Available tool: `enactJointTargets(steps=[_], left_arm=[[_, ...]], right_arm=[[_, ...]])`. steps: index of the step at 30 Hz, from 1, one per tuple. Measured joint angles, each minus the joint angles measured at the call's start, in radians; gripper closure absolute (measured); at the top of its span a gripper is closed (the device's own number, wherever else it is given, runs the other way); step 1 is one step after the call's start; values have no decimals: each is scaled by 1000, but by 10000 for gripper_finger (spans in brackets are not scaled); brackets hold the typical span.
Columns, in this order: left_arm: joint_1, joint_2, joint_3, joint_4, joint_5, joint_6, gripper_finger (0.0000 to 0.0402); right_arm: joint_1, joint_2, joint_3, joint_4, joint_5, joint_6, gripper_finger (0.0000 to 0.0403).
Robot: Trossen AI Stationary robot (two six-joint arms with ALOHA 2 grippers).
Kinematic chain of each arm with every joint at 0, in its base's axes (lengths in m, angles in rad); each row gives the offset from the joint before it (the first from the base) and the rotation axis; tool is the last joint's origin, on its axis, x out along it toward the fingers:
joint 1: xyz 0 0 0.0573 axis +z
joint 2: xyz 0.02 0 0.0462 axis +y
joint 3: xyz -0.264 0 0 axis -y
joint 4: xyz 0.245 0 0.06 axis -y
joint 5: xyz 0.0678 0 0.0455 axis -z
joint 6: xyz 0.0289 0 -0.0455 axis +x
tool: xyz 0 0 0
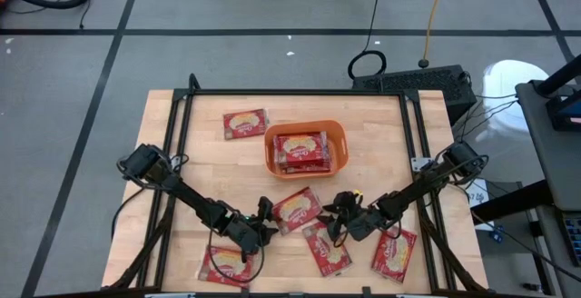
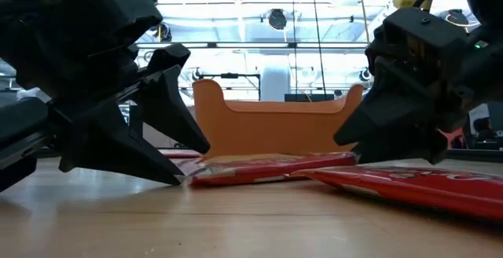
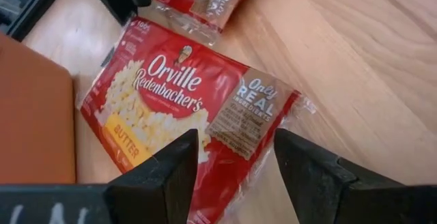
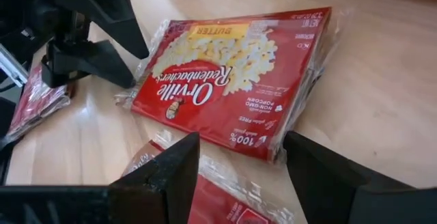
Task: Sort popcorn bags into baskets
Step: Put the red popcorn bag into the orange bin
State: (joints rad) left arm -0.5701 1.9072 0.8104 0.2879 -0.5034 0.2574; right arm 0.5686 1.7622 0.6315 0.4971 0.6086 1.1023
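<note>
Both grippers, the left gripper (image 1: 264, 222) and the right gripper (image 1: 338, 214), stood released on either side of one popcorn bag (image 1: 297, 209), lying just near of the orange basket (image 1: 339, 136). Next, one should probably clench on it.

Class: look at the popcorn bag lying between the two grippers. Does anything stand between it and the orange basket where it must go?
Nothing visible does. The popcorn bag lies flat on bare table just in front of the orange basket, with the left gripper and right gripper open at its two ends.
</note>
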Motion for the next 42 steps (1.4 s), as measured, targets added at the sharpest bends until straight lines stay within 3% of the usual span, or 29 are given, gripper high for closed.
enactJointTargets(steps=[9, 18, 25, 30, 37, 42], left_arm=[[17, 1, -2, 20, -143, -9, 199], [24, 2, -3, 9, -178, -78, 217], [25, 2, -4, -18, -166, -154, 271], [29, 2, -3, -52, -151, -210, 307], [44, 3, -3, -51, -115, -248, 331], [56, 3, -3, -49, -72, -244, 336]], right_arm=[[0, 0, -2, 13, -58, -33, 221], [3, 0, -2, 32, -88, -109, 239], [17, 0, -1, 106, -90, -198, 243], [32, 0, 0, 113, -86, -368, 254], [54, 0, 2, 225, -117, -553, 249], [73, 0, 2, 258, -81, -715, 248]])
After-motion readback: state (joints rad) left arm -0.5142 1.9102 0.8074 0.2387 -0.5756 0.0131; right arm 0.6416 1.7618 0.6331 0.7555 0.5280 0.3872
